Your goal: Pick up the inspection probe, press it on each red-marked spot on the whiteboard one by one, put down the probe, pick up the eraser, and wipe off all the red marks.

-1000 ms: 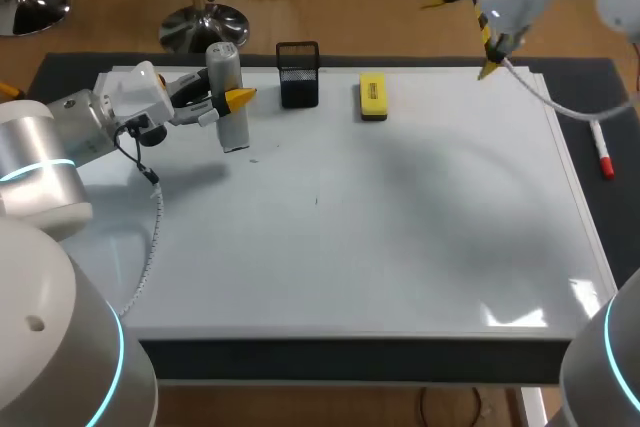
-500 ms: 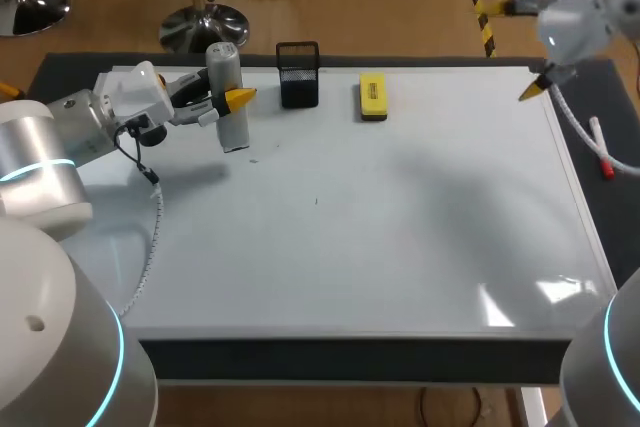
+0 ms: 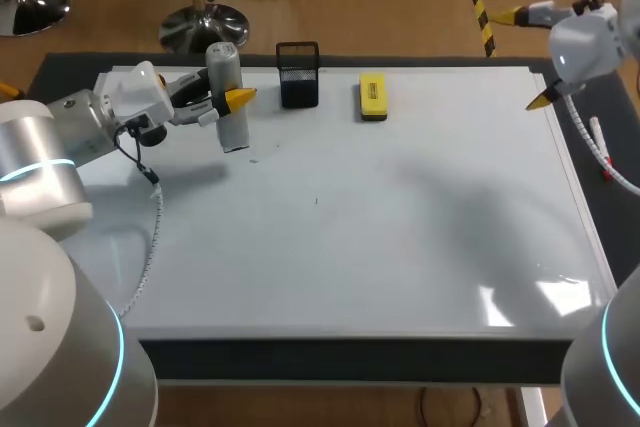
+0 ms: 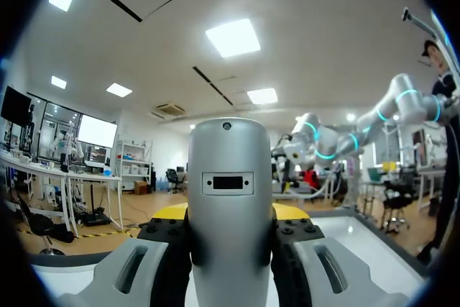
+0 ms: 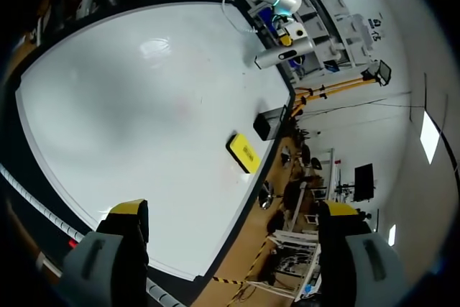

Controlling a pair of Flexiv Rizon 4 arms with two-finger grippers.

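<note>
The grey cylindrical probe [image 3: 228,97] stands upright at the back left of the whiteboard [image 3: 350,247], its lower end well clear of the surface. My left gripper [image 3: 225,99] is shut on it from both sides. In the left wrist view the probe [image 4: 230,213] fills the gap of that gripper [image 4: 230,229]. The yellow eraser [image 3: 372,96] lies at the back middle. My right gripper [image 3: 525,57] hangs open and empty above the board's back right corner. Its wrist view looks across the board to the eraser [image 5: 245,152] and the probe [image 5: 284,53]. No red marks show clearly.
A black mesh pen holder [image 3: 298,74] stands between the probe and the eraser. A red-tipped marker [image 3: 601,152] lies on the dark mat just beyond the board's right edge. A few tiny dark specks [image 3: 317,200] dot the board's middle.
My right arm has swung to the right, from above the board's back edge out to its back right corner, staying open. The left arm and the probe have not moved.
</note>
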